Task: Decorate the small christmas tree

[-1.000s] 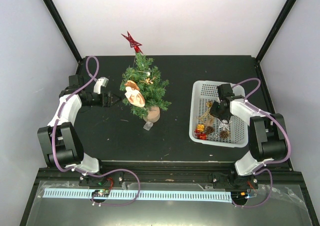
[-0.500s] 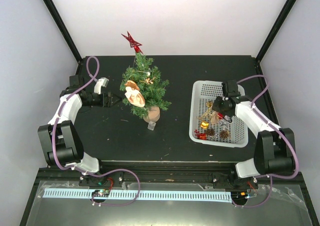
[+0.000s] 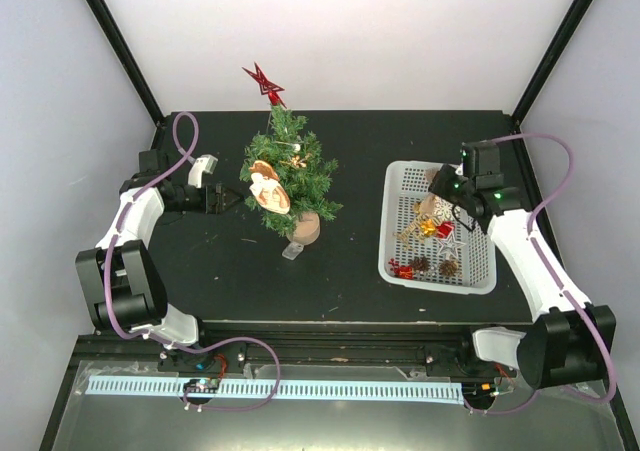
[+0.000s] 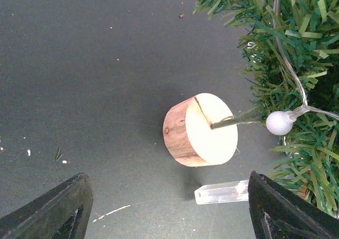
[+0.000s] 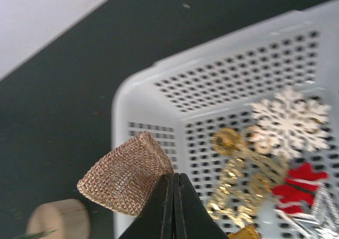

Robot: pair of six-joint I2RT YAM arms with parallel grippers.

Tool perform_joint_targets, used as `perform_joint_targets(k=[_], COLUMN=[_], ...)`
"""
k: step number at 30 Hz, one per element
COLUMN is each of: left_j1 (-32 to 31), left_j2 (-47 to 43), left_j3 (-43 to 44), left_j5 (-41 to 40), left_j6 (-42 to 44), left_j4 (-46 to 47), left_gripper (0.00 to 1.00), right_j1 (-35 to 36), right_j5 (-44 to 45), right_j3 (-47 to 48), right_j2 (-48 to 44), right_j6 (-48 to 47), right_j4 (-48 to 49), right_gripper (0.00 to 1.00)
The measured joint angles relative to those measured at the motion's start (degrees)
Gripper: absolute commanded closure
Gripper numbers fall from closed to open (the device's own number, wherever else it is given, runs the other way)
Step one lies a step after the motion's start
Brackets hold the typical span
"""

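While the right gripper [image 5: 173, 182], pinched shut on a burlap ornament [image 5: 124, 183], hangs over the white basket [image 5: 212, 74] corner, the small christmas tree [image 3: 290, 176] stands well off to its left, upright on its stump, red star [image 3: 264, 81] pointing up. The left gripper [image 3: 228, 200], spread and empty, sits nearer, just beside the tree.

small christmas tree [image 3: 298, 174] dark green | star [image 3: 264, 81] red | basket [image 5: 212, 85] white, perforated | burlap [image 5: 124, 178] tan, woven | snowflake [image 5: 288, 120] white
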Motion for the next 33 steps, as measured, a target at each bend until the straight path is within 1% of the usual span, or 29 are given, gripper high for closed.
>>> perform_joint_targets(k=[4,7,11,15,17,19,22,25,29,30,33], left_j1=[0.0,0.0,0.0,0.0,0.0,-0.1,-0.4,-0.8,-1.2,-1.2,-1.2], left_j2=[0.0,0.0,0.1,0.7,0.8,0.9,1.0,1.0,1.0,1.0,1.0], left_j3=[0.0,0.0,0.0,0.0,0.0,0.0,0.0,0.0,0.0,0.0,0.0], left_j5=[0.2,0.3,0.7,1.2,1.2,1.4,1.4,1.4,1.4,1.4,1.4], left_j6=[0.0,0.0,0.0,0.0,0.0,0.0,0.0,0.1,0.1,0.1,0.1], left_j4=[0.0,0.0,0.0,0.0,0.0,0.0,0.0,0.0,0.0,0.0,0.0], left_gripper=[0.19,0.19,0.19,0.19,0.19,0.19,0.19,0.19,0.19,0.19,0.19], right_j1=[0.0,0.0,0.0,0.6,2.0,5.0,12.5,19.5,21.4,21.8,24.7], right_j5=[-6.7,-9.6,-9.9,-8.2,-5.3,0.7,12.0,20.6,31.4,35.6,44.7], right_j3=[2.5,5.9,9.3,9.5,9.7,11.2,11.8,11.9,11.7,11.7,12.6], right_j2=[-1.5,-1.5,-1.7,-1.9,-1.3,0.8,3.7,5.8,6.6,6.6,8.1], right_j6=[1.6,1.9,1.0,-1.1,-2.8,-4.3,-6.4,-6.6,-5.4,-5.5,-5.6], right_j4=[2.0,2.1,1.3,-0.9,-2.9,-6.2,-7.7,-9.8,-12.0,-12.5,-14.8], right_gripper=[0.99,0.99,0.99,0.99,0.99,0.99,0.99,0.99,0.99,0.99,0.99])
